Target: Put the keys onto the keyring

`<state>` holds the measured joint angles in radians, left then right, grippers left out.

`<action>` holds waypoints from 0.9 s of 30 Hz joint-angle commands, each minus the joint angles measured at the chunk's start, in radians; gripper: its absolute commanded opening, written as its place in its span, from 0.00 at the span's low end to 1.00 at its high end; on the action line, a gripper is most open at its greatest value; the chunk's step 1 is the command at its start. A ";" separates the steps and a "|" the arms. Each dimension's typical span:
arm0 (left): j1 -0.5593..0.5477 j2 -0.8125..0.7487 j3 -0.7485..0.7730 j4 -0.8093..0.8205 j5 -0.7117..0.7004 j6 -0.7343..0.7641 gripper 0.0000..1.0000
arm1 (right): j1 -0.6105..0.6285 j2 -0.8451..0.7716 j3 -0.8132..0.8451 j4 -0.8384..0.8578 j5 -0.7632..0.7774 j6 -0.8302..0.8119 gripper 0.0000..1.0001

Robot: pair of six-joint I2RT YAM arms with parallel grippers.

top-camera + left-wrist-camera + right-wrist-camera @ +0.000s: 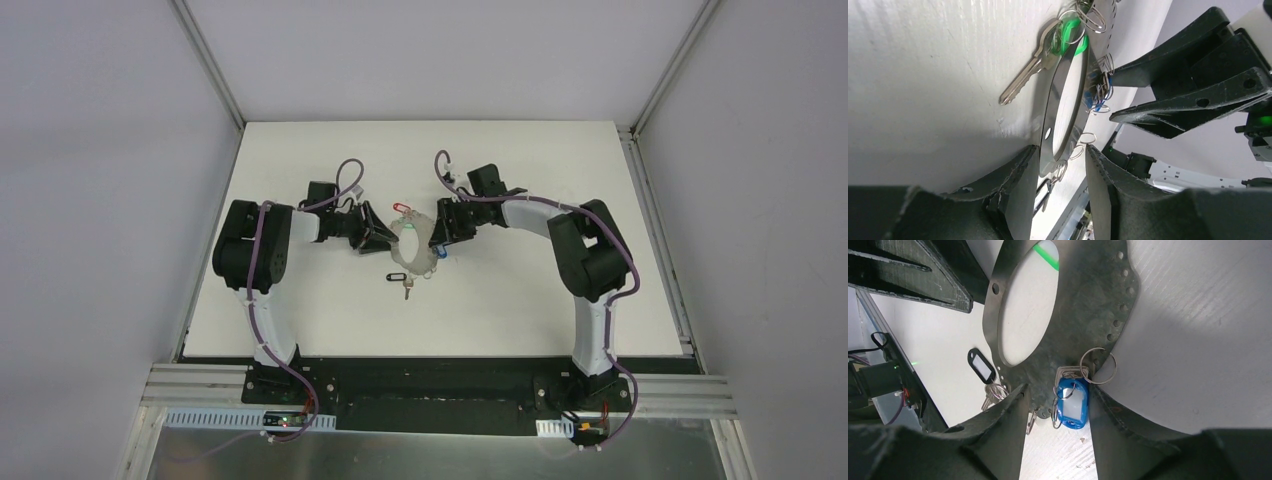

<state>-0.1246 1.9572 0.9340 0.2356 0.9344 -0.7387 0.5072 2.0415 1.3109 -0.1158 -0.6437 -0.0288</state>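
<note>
Right wrist view: the keyring (1083, 325), a flat grey metal ring with small holes along its band, fills the upper middle of the frame. Its lower edge sits between the fingers of the right gripper (1058, 390), which is partly open around that edge. The blue-tagged key (1071, 407) hangs from the ring between those fingers, at bottom centre. A black tag (981, 366) shows left of centre, just beside the ring's rim.

In the left wrist view the ring stands tilted off the white table (923, 75), seen almost edge-on. The left gripper (1063, 152) is partly open and closing: its fingers stand apart on either side of the ring's bottom rim, one against it, the other just clear. A green-tagged key (1025, 75) hangs at upper centre.

In the top external view the ring lies mid-frame between both grippers, with a red tag (403, 208) at its upper edge.
</note>
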 commanded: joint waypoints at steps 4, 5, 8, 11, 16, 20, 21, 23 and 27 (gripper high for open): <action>-0.006 -0.011 -0.066 0.228 -0.024 -0.078 0.38 | 0.016 0.045 -0.023 0.015 -0.051 0.026 0.49; -0.006 -0.012 -0.069 0.244 -0.016 -0.083 0.37 | 0.012 0.047 -0.022 0.015 -0.054 0.026 0.49; -0.006 -0.007 -0.079 0.315 0.011 -0.129 0.30 | 0.003 0.051 -0.024 0.015 -0.065 0.026 0.48; -0.006 0.002 -0.082 0.352 0.026 -0.149 0.22 | -0.009 0.054 -0.027 0.015 -0.072 0.026 0.48; -0.007 -0.001 -0.073 0.346 0.027 -0.142 0.09 | -0.019 0.052 -0.027 0.017 -0.082 0.026 0.48; -0.004 -0.026 -0.066 0.322 0.032 -0.110 0.00 | -0.031 0.035 -0.026 0.016 -0.102 0.026 0.48; -0.004 -0.042 -0.060 0.294 0.030 -0.083 0.00 | -0.036 0.021 -0.025 0.016 -0.106 0.026 0.49; -0.004 -0.097 -0.029 0.157 0.008 0.018 0.00 | -0.052 -0.006 -0.024 0.017 -0.117 0.026 0.50; -0.006 -0.265 0.098 -0.321 -0.120 0.324 0.00 | -0.097 -0.087 -0.031 0.016 -0.140 0.022 0.53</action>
<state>-0.1246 1.8851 0.9054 0.3332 0.9306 -0.7303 0.4568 2.0571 1.2953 -0.0803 -0.7551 -0.0006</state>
